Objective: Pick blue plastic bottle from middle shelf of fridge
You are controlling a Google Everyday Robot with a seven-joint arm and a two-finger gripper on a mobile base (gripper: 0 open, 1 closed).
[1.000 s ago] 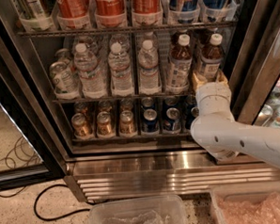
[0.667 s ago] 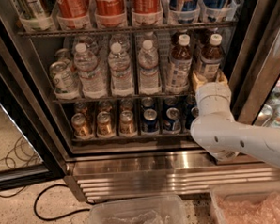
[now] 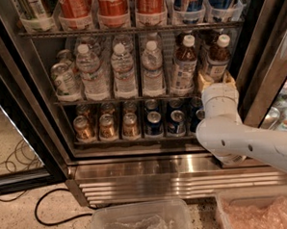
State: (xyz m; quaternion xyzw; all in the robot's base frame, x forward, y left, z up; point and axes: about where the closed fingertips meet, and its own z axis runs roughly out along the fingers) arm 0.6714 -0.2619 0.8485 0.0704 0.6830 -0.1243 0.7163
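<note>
The fridge point(image 3: 161, 175) stands open in front of me. On its middle shelf point(image 3: 109, 100) two blue plastic bottles of dark drink with white caps stand at the right: one point(image 3: 184, 66) and, at the far right, another point(image 3: 218, 54). My gripper point(image 3: 215, 80) is at the base of the far-right bottle, at the end of my white arm point(image 3: 231, 136), which reaches in from the lower right. The wrist hides the bottle's bottom and most of the gripper.
Clear water bottles point(image 3: 123, 71) fill the shelf's left and middle. Short gold cans point(image 3: 105, 127) and blue cans point(image 3: 153, 123) sit on the rack below, red cola cans point(image 3: 111, 5) above. Two clear bins point(image 3: 139, 222) point(image 3: 264, 211) and a black cable point(image 3: 52, 210) lie on the floor.
</note>
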